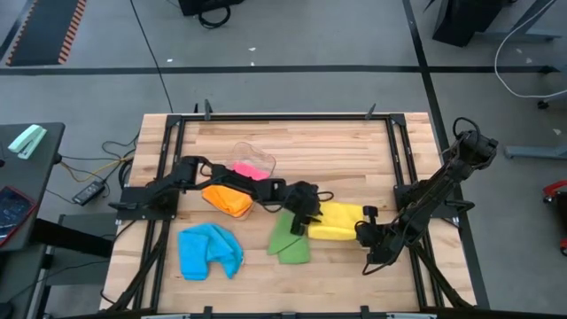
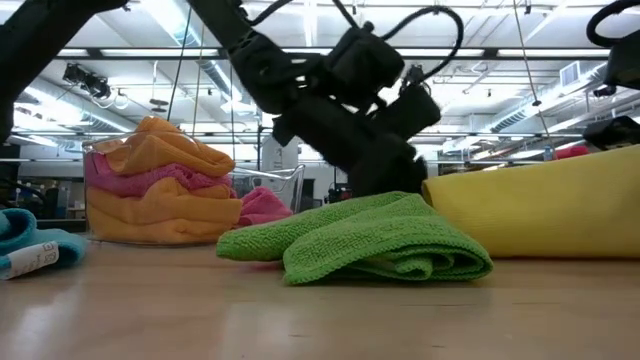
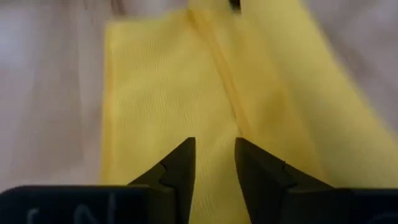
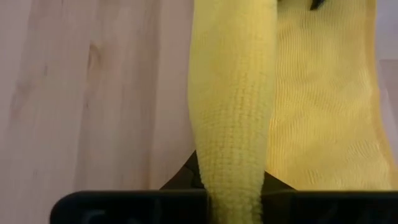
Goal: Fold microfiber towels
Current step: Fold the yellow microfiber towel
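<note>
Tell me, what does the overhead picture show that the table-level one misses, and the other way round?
Only the high view shows the whole wooden table, both arms, the right gripper shut on the yellow towel's end, and the blue towel spread out in full. Only the low view shows how the orange and pink towels stack in layers inside the clear tub, plus the room's ceiling lights behind. Both show the green towel lying crumpled beside the yellow one, with the left gripper over them.
</note>
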Tool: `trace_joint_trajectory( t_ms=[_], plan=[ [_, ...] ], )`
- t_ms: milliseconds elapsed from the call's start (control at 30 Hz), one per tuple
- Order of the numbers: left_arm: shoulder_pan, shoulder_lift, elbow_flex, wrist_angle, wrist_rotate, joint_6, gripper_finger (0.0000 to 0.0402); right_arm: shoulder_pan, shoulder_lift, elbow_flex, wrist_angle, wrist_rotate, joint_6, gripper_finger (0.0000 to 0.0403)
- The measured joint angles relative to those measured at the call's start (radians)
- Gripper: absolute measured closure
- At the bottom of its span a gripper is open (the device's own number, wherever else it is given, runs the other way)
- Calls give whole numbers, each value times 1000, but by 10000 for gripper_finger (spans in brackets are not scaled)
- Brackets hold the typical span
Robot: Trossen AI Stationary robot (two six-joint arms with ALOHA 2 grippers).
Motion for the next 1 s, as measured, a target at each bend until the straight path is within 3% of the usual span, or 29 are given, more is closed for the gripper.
trace_joint_trajectory(
  t_ms=[233,533,767,1000],
  plan=[
    [-48,-1,-42,5,-183,-25,291,-1,0,0,2,2,-88,388],
    [-84,-12,-42,-11,-274,-43,298,0,-35,0,-4,1,-35,388],
    [-97,-24,-44,-37,-286,-16,311,-20,-137,0,-82,31,-9,388],
    [-101,-24,-43,-40,-286,-14,313,-67,-168,0,-260,32,169,388]
  ],
)
